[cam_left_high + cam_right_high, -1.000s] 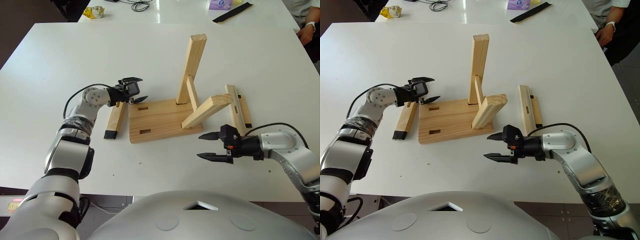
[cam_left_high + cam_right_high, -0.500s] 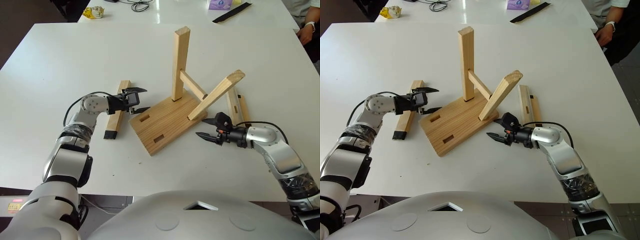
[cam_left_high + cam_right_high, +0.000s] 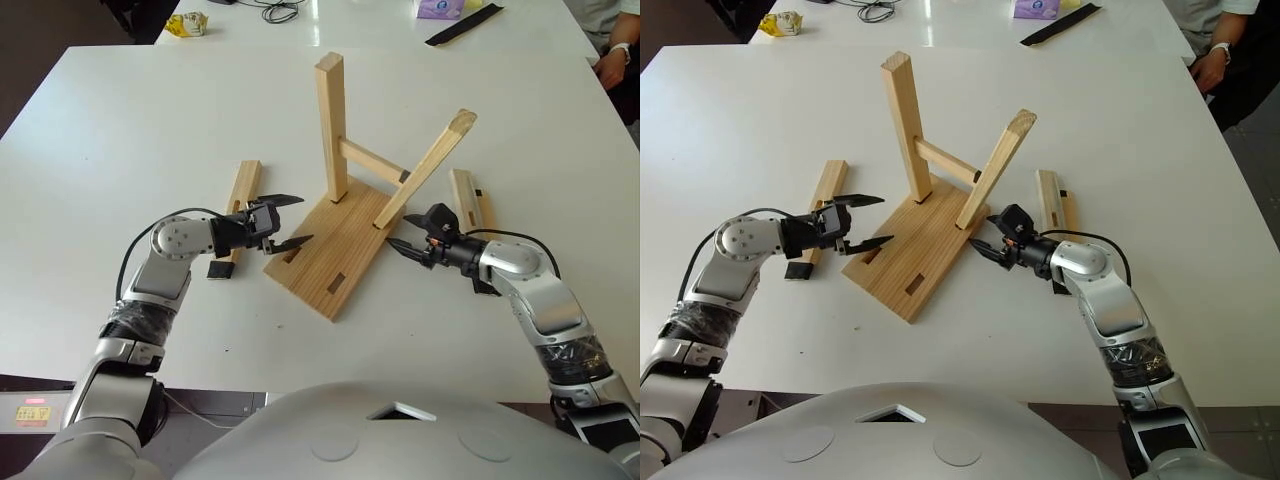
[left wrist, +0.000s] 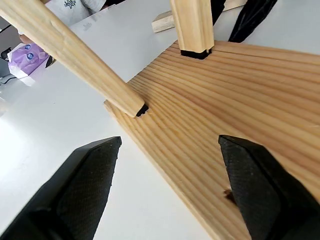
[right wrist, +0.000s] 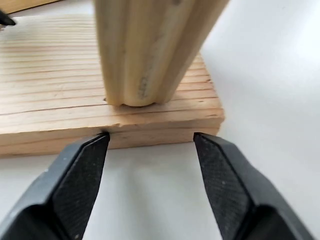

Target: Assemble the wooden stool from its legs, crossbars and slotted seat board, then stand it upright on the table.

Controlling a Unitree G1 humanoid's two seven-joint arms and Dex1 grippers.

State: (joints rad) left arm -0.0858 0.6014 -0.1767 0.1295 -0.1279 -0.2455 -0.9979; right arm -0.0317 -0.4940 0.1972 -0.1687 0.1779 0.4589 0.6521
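The slotted seat board lies flat and slantwise on the table. Two legs stand in its far end: one upright, one leaning, joined by a crossbar. My left gripper is open at the board's left edge, its fingers straddling the edge beside two vacant slots. My right gripper is open at the board's right corner, just below the leaning leg's foot; the board's edge lies between its fingertips.
A loose leg with a black end lies left of the board. More loose wooden pieces lie to the right, behind my right forearm. The white table has free room at left and far. Small items sit beyond its far edge.
The board with its legs has turned counterclockwise, its slotted end swinging toward me. My right gripper moved up to the board's right corner; my left gripper shifted nearer and rightward along the board.
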